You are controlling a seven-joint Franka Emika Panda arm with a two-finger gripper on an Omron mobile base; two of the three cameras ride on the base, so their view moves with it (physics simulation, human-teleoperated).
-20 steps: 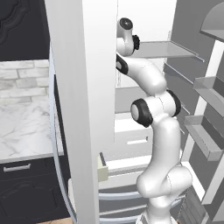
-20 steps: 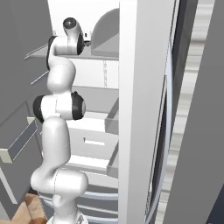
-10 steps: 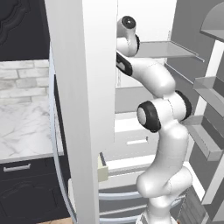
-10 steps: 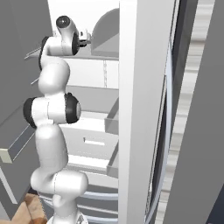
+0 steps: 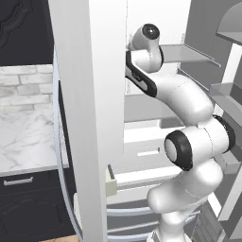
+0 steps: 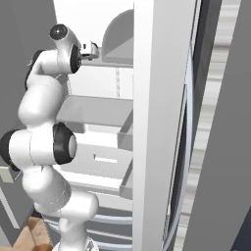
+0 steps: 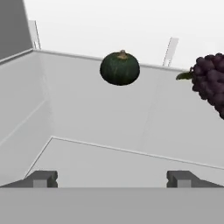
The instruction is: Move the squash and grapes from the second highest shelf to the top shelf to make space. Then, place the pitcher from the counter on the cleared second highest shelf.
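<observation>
A dark green squash [image 7: 120,68] sits at the back of the top shelf [image 7: 87,113], near the rear wall. The dark purple grapes [image 7: 212,83] lie on the same panel at the right edge of the hand view. My gripper [image 7: 113,179] is open and holds nothing, drawn back from both, with its fingertips [image 7: 41,179] near the shelf's front edge. In the right base view the hand [image 6: 92,48] is at the height of the top shelf [image 6: 115,62], above the bare second highest shelf [image 6: 98,110]. The pitcher is out of view.
A white fridge wall [image 5: 90,118] stands close on the arm's left and a white pillar [image 6: 159,122] on its right. A white drawer [image 6: 105,162] sits under the shelves. The marble counter [image 5: 28,137] lies left of the fridge, and door racks [image 5: 227,94] jut out on the right.
The hand has drawn back a little from the top shelf and the elbow has swung lower and outward. The jaws have spread slightly wider.
</observation>
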